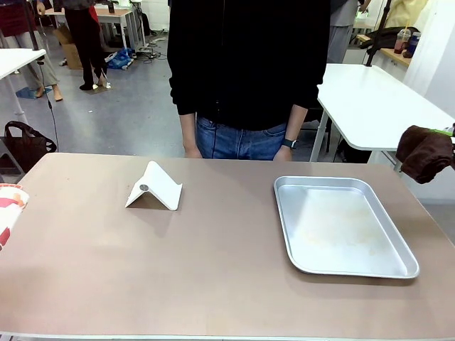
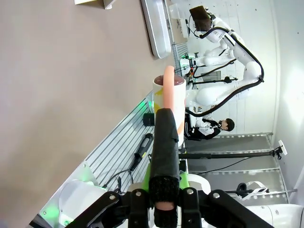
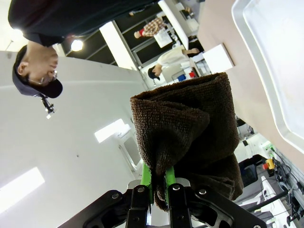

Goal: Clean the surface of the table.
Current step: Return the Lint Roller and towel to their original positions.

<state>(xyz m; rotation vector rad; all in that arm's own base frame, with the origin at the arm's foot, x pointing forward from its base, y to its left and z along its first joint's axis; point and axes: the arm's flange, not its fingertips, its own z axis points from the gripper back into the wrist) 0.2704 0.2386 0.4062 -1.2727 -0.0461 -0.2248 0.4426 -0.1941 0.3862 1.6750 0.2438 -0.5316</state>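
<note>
The tan-brown table (image 1: pixel 213 270) spans the front view. My right gripper (image 3: pixel 159 172) is shut on a folded dark brown cloth (image 3: pixel 190 123), which hangs in the air off the table's right edge, beyond the tray; the cloth (image 1: pixel 425 150) hides the fingertips. My left gripper (image 2: pixel 166 116) is shut on the black handle of a white lint roller (image 2: pixel 176 97) with red-orange print. The roller is in the air at the table's left edge. In the left wrist view the table (image 2: pixel 61 95) lies to the left of the roller.
A shiny metal tray (image 1: pixel 341 226) lies on the right half of the table. A white folded stand (image 1: pixel 153 187) sits left of centre. A person in a black top (image 1: pixel 249 64) stands at the far edge, hands down. A white table (image 1: pixel 370 99) stands behind on the right.
</note>
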